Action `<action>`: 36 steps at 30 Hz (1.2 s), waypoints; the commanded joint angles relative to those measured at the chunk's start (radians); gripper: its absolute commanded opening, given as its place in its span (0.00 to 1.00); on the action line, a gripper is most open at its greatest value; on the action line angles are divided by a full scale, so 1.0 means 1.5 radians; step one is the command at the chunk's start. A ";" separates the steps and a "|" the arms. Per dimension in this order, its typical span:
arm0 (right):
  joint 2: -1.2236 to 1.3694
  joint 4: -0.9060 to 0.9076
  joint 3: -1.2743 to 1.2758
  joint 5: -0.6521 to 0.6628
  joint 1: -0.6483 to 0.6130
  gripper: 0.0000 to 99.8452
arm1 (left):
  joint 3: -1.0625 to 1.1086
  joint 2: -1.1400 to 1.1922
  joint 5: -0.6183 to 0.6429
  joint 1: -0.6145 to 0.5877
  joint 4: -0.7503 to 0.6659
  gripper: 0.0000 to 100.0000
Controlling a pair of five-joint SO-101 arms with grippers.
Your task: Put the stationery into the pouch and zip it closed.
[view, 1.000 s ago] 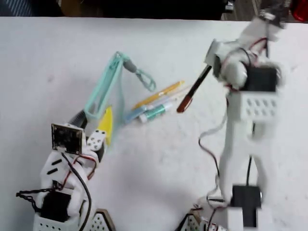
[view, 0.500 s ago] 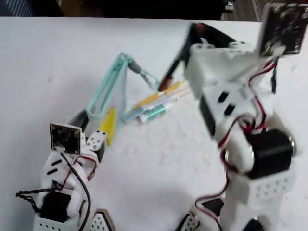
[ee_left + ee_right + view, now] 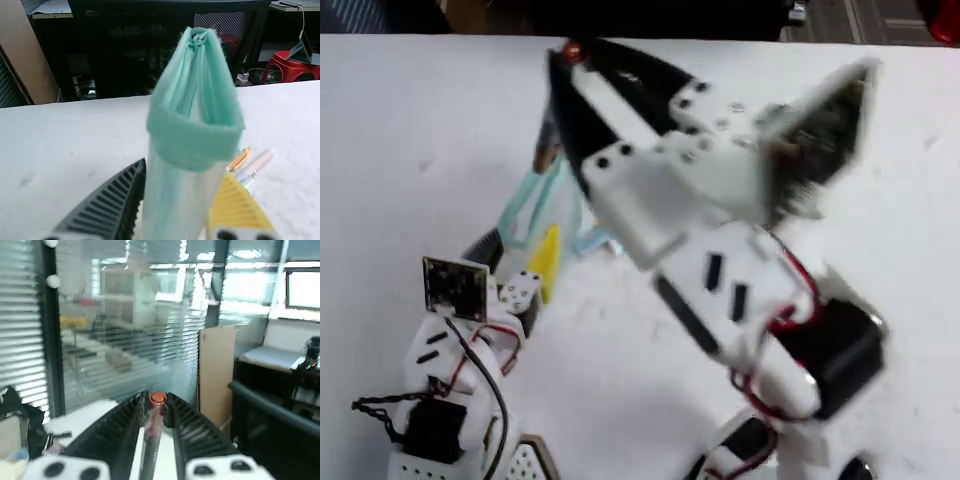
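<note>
The teal pouch (image 3: pixel 528 200) stands on edge on the white table, its zipper mouth (image 3: pixel 195 75) upward. My left gripper (image 3: pixel 520 245) is shut on its near end, with the black finger (image 3: pixel 107 205) on one side and the yellow finger (image 3: pixel 232 200) on the other. My right gripper (image 3: pixel 575 75) hovers high over the pouch's far end, shut on a dark pen with a red tip (image 3: pixel 570 51), which also sits between its fingers (image 3: pixel 156 405). Several pens (image 3: pixel 250 162) lie on the table beside the pouch; in the high view the right arm covers most of them.
The raised right arm (image 3: pixel 720 230) spans the middle of the table. The left arm's base (image 3: pixel 440 400) sits at the front left. Bare white table (image 3: pixel 410 120) lies left of the pouch, and the table's far edge (image 3: pixel 440 36) is close behind it.
The right arm swung from the table's right side leftward and up, carrying the pen over the pouch. It now hides the loose pens. The left arm and pouch stayed put.
</note>
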 commanded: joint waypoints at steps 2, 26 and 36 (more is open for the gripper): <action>0.035 0.020 -0.018 0.008 -0.009 0.02 | -0.007 -0.008 0.006 -0.002 0.004 0.20; 0.063 0.147 -0.005 0.008 -0.024 0.26 | -0.006 -0.008 0.006 -0.003 0.004 0.20; 0.063 0.145 -0.006 0.008 0.028 0.23 | -0.006 -0.008 0.006 -0.003 0.004 0.20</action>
